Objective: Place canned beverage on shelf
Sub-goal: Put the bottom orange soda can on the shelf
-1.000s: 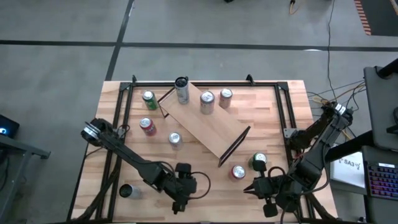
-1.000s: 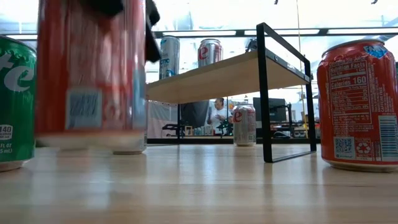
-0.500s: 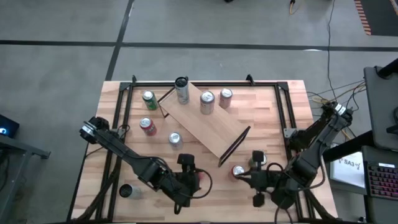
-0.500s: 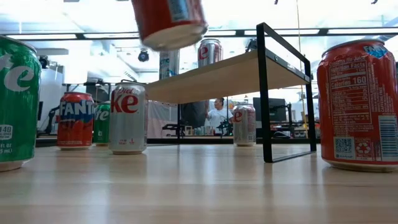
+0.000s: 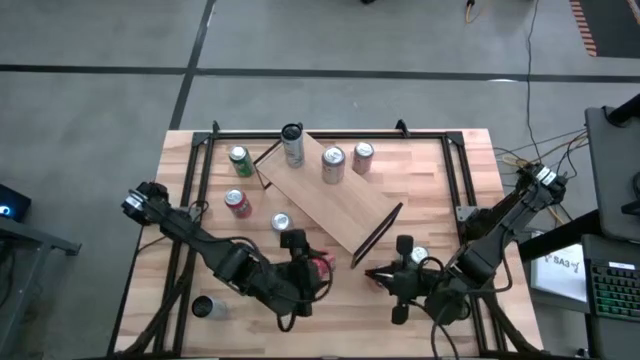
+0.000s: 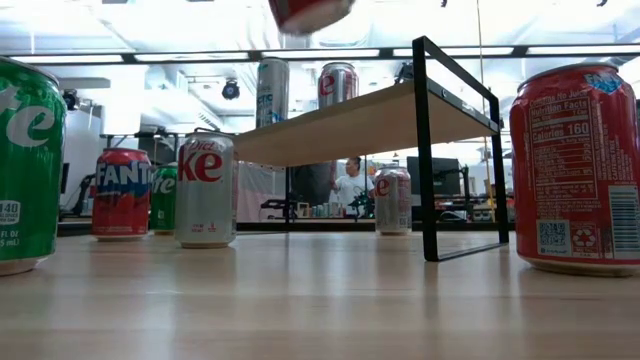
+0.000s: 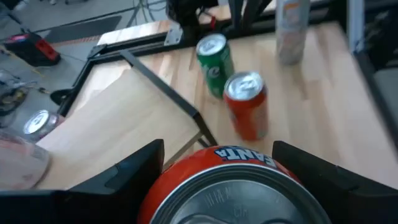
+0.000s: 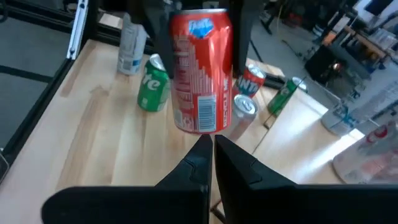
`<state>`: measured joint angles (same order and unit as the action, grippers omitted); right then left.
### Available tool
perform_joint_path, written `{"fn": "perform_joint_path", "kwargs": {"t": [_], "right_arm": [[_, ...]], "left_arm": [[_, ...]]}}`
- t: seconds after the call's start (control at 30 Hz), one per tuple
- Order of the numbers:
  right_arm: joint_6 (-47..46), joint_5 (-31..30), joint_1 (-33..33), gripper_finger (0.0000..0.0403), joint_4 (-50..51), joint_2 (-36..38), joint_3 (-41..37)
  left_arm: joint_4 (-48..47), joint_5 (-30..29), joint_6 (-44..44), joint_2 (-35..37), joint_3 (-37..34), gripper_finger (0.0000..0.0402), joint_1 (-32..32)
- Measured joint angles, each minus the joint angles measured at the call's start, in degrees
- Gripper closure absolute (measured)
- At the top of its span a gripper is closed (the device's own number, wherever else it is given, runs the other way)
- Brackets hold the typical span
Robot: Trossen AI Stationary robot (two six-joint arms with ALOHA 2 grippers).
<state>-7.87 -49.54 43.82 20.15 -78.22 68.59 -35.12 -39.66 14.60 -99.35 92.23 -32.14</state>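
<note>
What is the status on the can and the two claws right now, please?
Left claw shut on red Fanta can, lifted clear of table. Right claw shut, empty, near it. Shelf holds two cans; open board remains.

Table point(image 5: 440, 170): light plank top, black rail frame.

Shelf point(image 5: 330, 200): small light-wood board on black end frames, standing diagonally on the table.

- On the shelf board: tall slim silver can point(image 5: 292, 143) at the far end, upright. Red-and-silver can point(image 5: 332, 163) just beside it, upright.
- On the table, just beyond the shelf's far long edge: silver can point(image 5: 363, 155).
- Off the shelf's other long edge, near its far end: green can point(image 5: 239, 160), red Fanta can point(image 5: 237, 203) and Diet Coke can point(image 5: 281, 223), all upright and apart.
- Well apart from the shelf on that same side: tall silver can point(image 5: 203, 307).
- Near the shelf's near end frame: green-sided can point(image 5: 418, 257).
</note>
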Motion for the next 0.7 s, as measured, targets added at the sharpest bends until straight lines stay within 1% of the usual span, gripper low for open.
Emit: {"fn": "perform_joint_path", "kwargs": {"t": [0.07, 0.2, 0.27, 0.37, 0.47, 0.7], "right_arm": [[2.87, -0.07, -0.1, 0.0394, -3.53, 0.0, -0.89], [8.26, -0.04, -0.38, 0.0394, -10.15, 0.0, -2.91], [9.41, -0.04, -0.76, 0.0394, -11.78, 0.0, -3.37], [9.42, -0.09, -1.45, 0.0394, -11.92, 0.0, -3.56], [10.11, -0.11, -1.58, 0.0394, -11.83, 0.0, -3.6], [10.15, -0.09, -1.49, 0.0394, -6.42, 0.02, -0.95]], "left_arm": [[0.22, -0.44, 1.79, 0.99, 0.0, 0.0132, -0.04], [0.51, -3.34, 6.58, 3.61, 0.0, 0.0132, 0.72], [1.09, -4.22, 8.55, 4.7, 0.02, 0.0132, 1.75], [0.8, -4.09, 9.17, 5.35, 0.02, 0.0132, 3.79], [0.66, -1.6, 9.42, 5.84, 0.02, 0.0132, 6.61], [0.13, 5.02, 10.5, 6.05, 0.02, 0.0132, 14.56]]}}
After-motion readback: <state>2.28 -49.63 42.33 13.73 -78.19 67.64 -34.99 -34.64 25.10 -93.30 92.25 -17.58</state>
